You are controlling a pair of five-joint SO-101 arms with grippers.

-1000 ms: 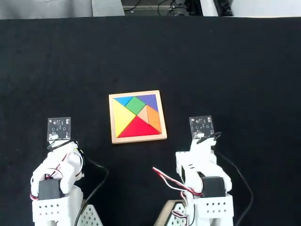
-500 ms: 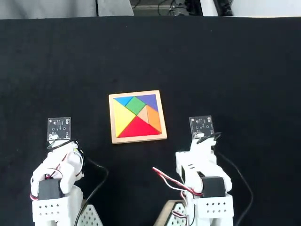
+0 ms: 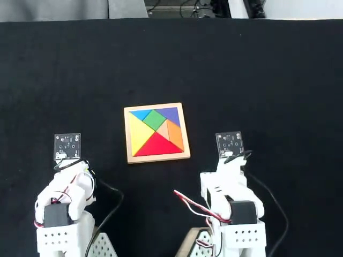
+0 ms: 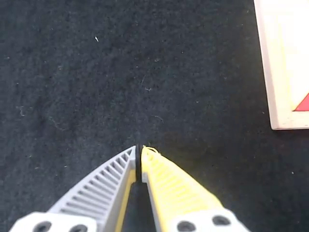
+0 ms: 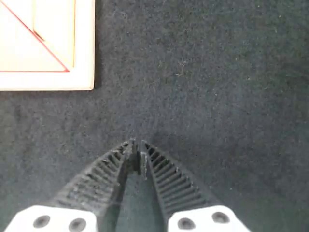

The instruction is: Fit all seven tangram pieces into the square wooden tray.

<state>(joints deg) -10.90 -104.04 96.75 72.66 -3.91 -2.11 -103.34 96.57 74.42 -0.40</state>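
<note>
The square wooden tray [image 3: 128, 134] lies in the middle of the black table, holding the coloured tangram pieces: blue, green, purple, yellow, red, orange and a tan one, packed flat into a full square. Both arms sit folded back at the near edge. My left gripper [image 4: 140, 147] is shut with nothing in it, over bare cloth, and a corner of the tray [image 4: 270, 96] lies off to one side. My right gripper [image 5: 137, 143] is also shut and empty, with the tray's corner [image 5: 84, 79] a short way off.
The left arm's base [image 3: 61, 214] and the right arm's base [image 3: 233, 211] stand at the near edge with loose cables beside them. Black cloth [image 3: 268, 80] covers the whole table around the tray.
</note>
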